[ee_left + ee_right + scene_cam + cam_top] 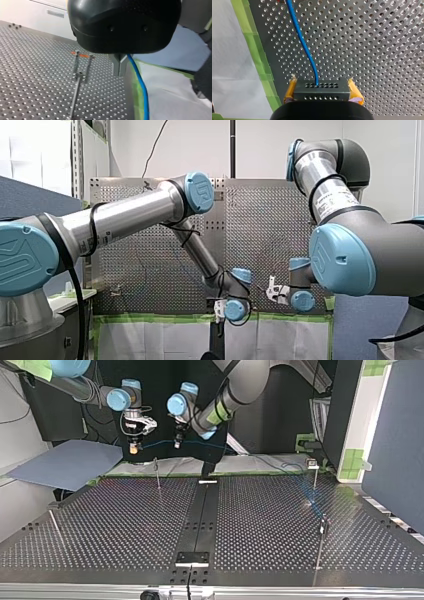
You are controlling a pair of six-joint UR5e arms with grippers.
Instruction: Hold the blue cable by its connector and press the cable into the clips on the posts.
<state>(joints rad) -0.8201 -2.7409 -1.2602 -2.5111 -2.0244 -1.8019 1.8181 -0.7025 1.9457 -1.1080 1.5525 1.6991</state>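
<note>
Starting at the top view's left: my right gripper (133, 449) hangs just past the table's (125, 525) far edge. Its yellow pads (355, 91) are clamped on the dark perforated connector (322, 91) (the right wrist view shows this nicely). The blue cable (303, 42) comes straight out of the connector's middle and runs above the perforated plate, beside the green tape (259, 62) on that edge. A thin post (157, 472) stands on the table near the far edge, between the two grippers and lower than both. Next over is my left gripper (177, 442). The cable passes right by its tip, but I can't tell whether it's actually gripping it. From there the cable slopes down along the far edge to a corner post (314, 472) near the far right corner. After that it looks to carry on toward a post by the near edge, right of the middle, though it's too blurry there to say if it's in any clip.
</note>
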